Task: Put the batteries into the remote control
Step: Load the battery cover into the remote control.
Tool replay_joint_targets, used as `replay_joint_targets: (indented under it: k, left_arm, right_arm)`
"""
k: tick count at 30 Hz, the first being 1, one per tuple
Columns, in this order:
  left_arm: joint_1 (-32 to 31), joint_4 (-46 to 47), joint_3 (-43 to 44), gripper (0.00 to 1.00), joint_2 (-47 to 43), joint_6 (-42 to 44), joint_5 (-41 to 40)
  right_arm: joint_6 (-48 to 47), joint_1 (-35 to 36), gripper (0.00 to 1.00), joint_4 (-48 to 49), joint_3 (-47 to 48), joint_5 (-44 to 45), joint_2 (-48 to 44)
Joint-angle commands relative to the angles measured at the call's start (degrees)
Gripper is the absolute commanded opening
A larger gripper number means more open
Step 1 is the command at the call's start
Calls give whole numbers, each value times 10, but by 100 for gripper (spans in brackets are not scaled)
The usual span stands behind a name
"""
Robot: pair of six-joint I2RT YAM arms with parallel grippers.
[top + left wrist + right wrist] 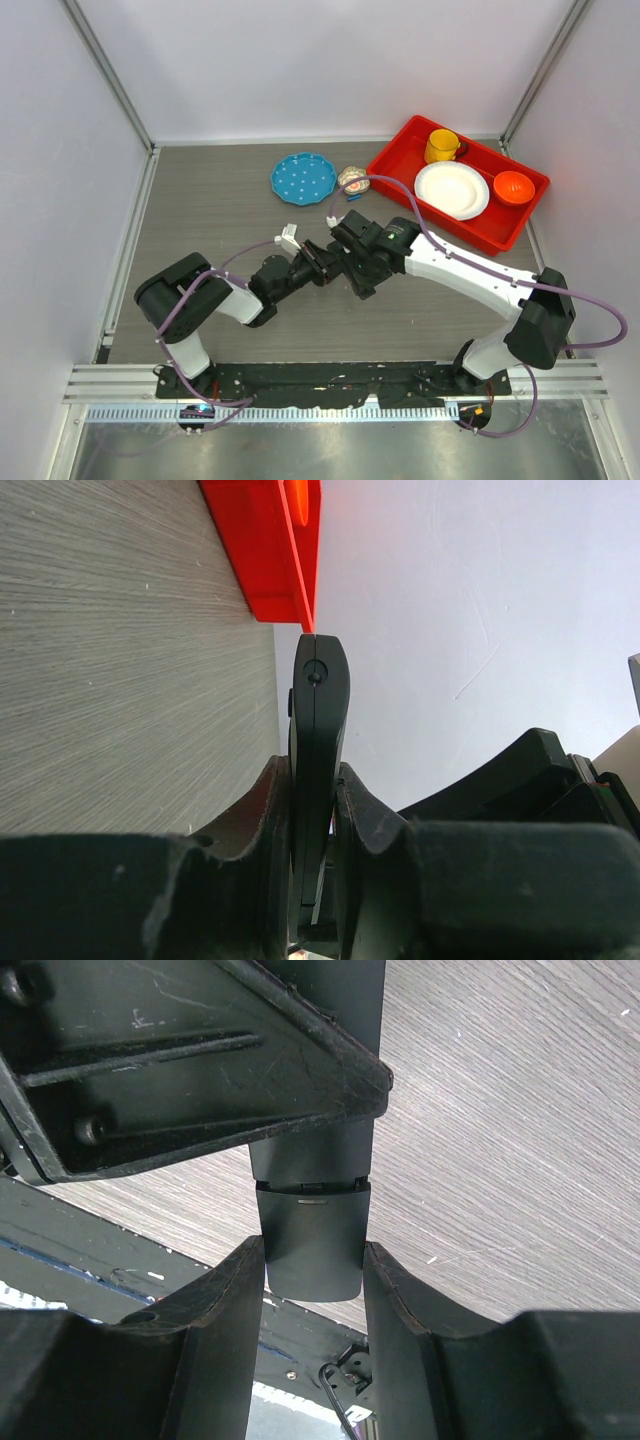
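The remote control (318,705) is a slim black bar held above the table between both arms. My left gripper (312,780) is shut on its broad faces, so the bar stands edge-on in the left wrist view. In the right wrist view, the rounded end of the remote control (312,1245), with its back cover seam, sits between the fingers of my right gripper (313,1260), which press on its two long edges. From above, the left gripper (322,262) and right gripper (350,265) meet mid-table. The batteries are on the table behind the grippers.
A red tray (400,150) at the back right holds a yellow cup (440,146), a white plate (452,190) and an orange bowl (514,186). A blue dotted plate (303,179) and a small round patterned object (353,180) lie behind the grippers.
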Motion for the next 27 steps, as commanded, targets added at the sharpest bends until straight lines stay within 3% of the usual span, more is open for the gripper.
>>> replay_joint_targets:
  k: [1, 27]
  left_arm:
    - [-36, 173, 16, 0, -23, -19, 75]
    - [-65, 173, 27, 0, -7, -15, 68]
  right_arm:
    - [8, -19, 7, 86, 33, 87, 8]
    - [20, -36, 7, 137, 23, 78, 3]
